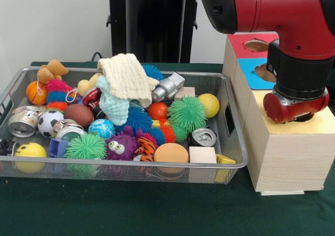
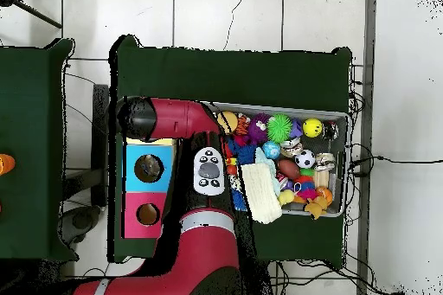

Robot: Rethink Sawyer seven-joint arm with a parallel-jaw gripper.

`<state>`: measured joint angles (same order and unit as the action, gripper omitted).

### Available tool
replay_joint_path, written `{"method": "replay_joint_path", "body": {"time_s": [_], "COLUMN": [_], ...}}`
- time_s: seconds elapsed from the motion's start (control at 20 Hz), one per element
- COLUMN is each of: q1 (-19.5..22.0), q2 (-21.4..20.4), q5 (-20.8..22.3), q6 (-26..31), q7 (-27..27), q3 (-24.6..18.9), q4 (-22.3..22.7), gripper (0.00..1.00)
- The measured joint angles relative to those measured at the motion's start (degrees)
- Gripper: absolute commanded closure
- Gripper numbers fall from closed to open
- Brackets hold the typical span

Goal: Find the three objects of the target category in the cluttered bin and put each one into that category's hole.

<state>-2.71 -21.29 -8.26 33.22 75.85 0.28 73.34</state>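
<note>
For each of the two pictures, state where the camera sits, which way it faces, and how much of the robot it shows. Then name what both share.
Front view: across the table, facing the robot; red arm over the wooden box.
Overhead view: above, looking straight down; arm reaches up from the bottom.
Shared: the cluttered bin, the cream cloth.

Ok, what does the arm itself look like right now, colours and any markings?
The arm has glossy red shells with black joint sections. Its end shows a black cylinder above a red rounded cap with a silver band. From overhead, a white oval panel with dark buttons sits on a black section. No cables show on it; the gripper itself can't be made out.
</note>
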Motion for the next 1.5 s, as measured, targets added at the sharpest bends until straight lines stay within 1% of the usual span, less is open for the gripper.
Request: {"method": "replay_joint_path", "body": {"time_s": [0.3, 0.5, 0.85, 1.1, 1.5], "q1": [0.16, 1.35, 3.34, 3.16, 2.80], "q2": [-0.04, -0.61, -2.03, -2.20, -2.39], "q5": [0.02, 0.41, 1.33, 1.37, 3.00], "q6": [0.05, -0.54, -4.53, -5.52, -5.56], "q7": [0.00, 0.00, 0.00, 0.00, 0.00], "q3": [-0.13, -1.54, -3.89, -3.94, -3.95], "q4": [0.06, 1.10, 4.34, 4.80, 4.78], "gripper": [0.00, 0.00, 0.00, 0.00, 0.00]}}
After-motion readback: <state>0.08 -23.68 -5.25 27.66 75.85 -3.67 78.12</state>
